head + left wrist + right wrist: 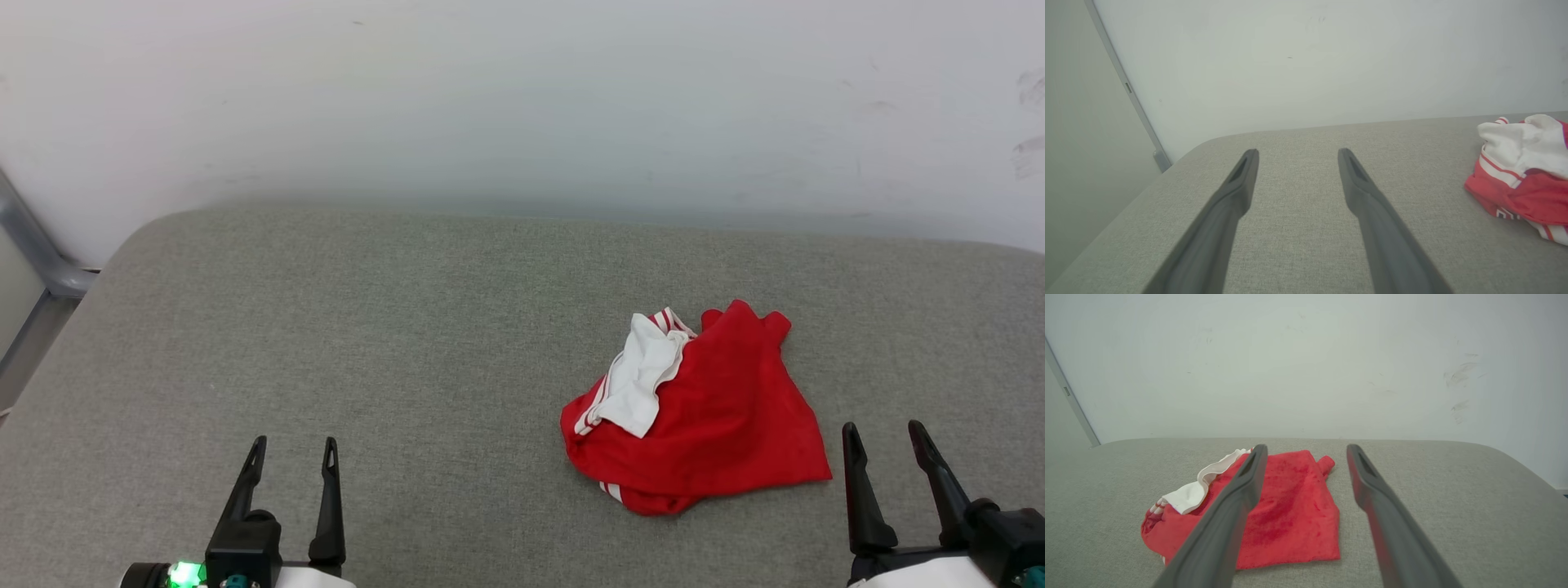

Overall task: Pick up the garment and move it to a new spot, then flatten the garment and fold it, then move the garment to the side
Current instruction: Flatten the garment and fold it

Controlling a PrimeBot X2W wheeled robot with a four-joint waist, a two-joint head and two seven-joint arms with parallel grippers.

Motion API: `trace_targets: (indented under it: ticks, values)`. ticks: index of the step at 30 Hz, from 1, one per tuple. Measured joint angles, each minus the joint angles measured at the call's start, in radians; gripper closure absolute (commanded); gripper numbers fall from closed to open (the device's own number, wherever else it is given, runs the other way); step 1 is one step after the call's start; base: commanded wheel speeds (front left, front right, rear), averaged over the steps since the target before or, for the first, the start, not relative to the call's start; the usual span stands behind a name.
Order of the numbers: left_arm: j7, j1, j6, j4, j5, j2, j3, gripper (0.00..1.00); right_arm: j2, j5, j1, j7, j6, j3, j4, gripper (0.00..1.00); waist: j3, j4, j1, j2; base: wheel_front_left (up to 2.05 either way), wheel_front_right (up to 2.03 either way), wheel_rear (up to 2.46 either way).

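One garment: crumpled on grey pad; every step remains.
Left gripper: spread, empty.
Right gripper: spread, empty.

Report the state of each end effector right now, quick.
Left end effector: open, holding nothing.
Right end effector: open, holding nothing; the garment lies beside it.

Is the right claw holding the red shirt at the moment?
No, the right claw stands open and empty beside the crumpled shirt.
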Motion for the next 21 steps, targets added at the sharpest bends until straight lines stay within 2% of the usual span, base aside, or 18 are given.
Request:
trace_targets:
  ticks: [16,21]
  values:
    - [0.0,0.003,-0.027,0.016,0.017,-0.016,0.016,0.0,0.0,-0.001,0.0,0.0,0.0,0.002,0.003,0.0,-0.002,-0.003,0.0,0.0,0.0,0.0,0.0]
    - [0.0,-0.047,-0.061,0.012,0.018,-0.005,0.011,0.0,0.0,-0.001,0.0,0.0,0.0,0.001,0.003,0.0,0.002,0.001,0.0,0.0,0.0,0.0,0.0]
